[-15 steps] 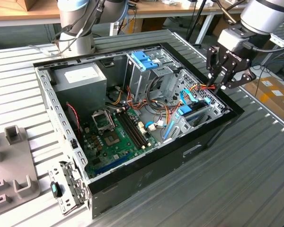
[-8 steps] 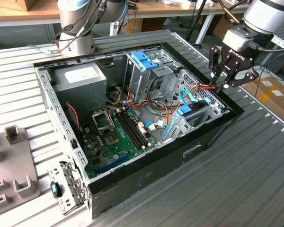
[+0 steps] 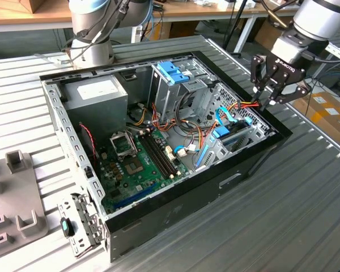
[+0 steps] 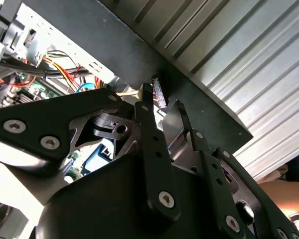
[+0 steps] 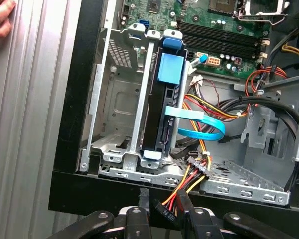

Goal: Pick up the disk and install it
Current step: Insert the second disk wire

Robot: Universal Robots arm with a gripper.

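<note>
We see the arm (image 3: 320,20) reaching in from the exterior view's right, wrist angled downward. Our gripper (image 3: 270,96) hangs with its dark fingers (image 3: 259,79) a little apart. In the second wrist view the fingers (image 4: 152,144) are part open around a power cable's connector.

Exterior view — high and oblique, well back, over the whole open computer case (image 3: 158,141) on the slatted table (image 3: 283,215). Both wrist views — close above the case's drive-cage (image 5: 139,124) corner, sharing its black rim (image 4: 189,94).
</note>
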